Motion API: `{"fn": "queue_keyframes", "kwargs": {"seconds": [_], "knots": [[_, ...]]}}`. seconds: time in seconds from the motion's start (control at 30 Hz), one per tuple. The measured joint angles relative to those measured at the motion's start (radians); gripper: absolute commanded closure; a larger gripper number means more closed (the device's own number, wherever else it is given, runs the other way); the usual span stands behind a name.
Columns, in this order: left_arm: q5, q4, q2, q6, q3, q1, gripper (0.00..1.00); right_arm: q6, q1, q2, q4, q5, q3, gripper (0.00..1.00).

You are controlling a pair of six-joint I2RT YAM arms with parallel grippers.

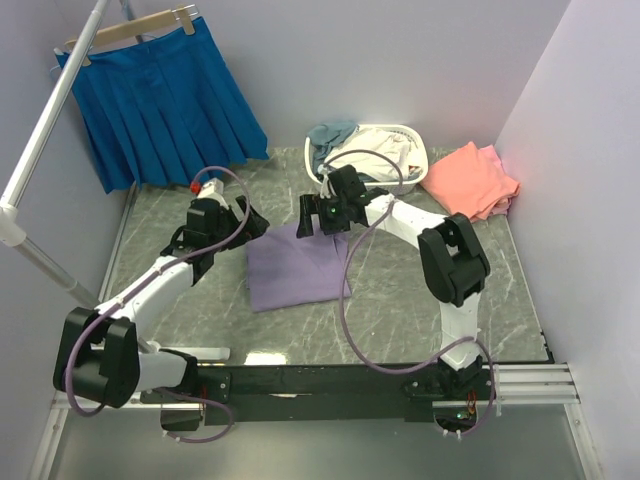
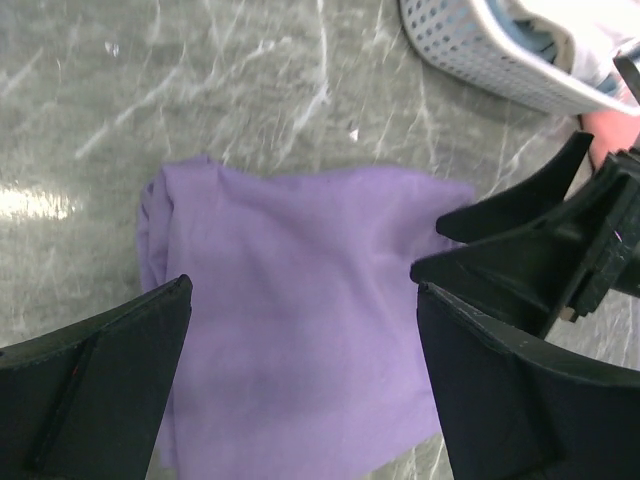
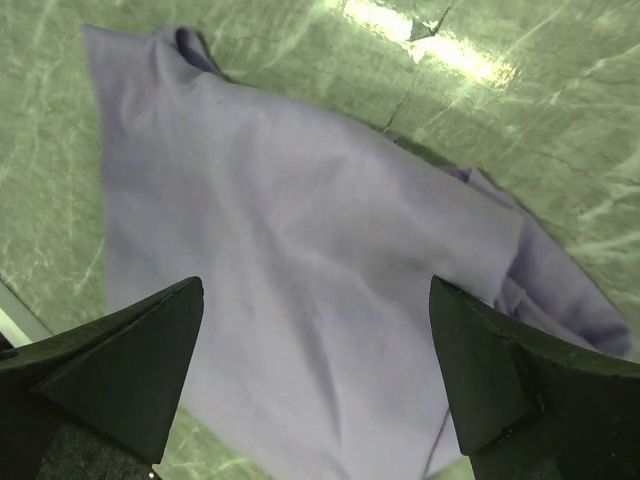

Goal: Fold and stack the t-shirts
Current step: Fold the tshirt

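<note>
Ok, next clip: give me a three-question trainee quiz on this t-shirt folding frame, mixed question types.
1. True or false: the left gripper and the right gripper are both open and hold nothing.
2. Relative to the white basket, where are the coral-pink t-shirts? A inside it; B on the table to its right; C hanging above it.
3. Which garment shows between the fingers in both wrist views?
Key: 1 true; 2 B; 3 the folded lavender t-shirt.
</note>
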Motion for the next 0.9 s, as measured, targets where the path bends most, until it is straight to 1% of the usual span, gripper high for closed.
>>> {"fn": "queue_keyframes", "kwargs": {"seconds": [0.2,0.33,0.43,0.53,0.7,0.9], "knots": [[0.013,0.041,0.064,-0.005,-0.008,0.000,0.01,0.012,0.000,0.070,0.002,0.018,0.027,0.00],[0.013,0.095,0.144,0.004,-0.002,0.000,0.01,0.021,-0.003,0.130,-0.003,0.052,0.079,0.00],[0.013,0.116,0.252,0.011,0.053,0.000,0.01,0.024,-0.006,0.155,-0.011,0.069,0.118,0.00],[0.013,0.140,0.380,0.014,0.131,0.000,0.01,0.027,-0.012,0.159,-0.011,0.072,0.124,0.00],[0.008,0.150,0.526,0.014,0.212,0.000,0.01,0.035,-0.023,0.162,-0.017,0.076,0.128,0.00],[0.001,0.181,0.532,0.010,0.209,0.002,0.01,0.050,-0.047,0.166,-0.016,0.080,0.131,0.00]]}}
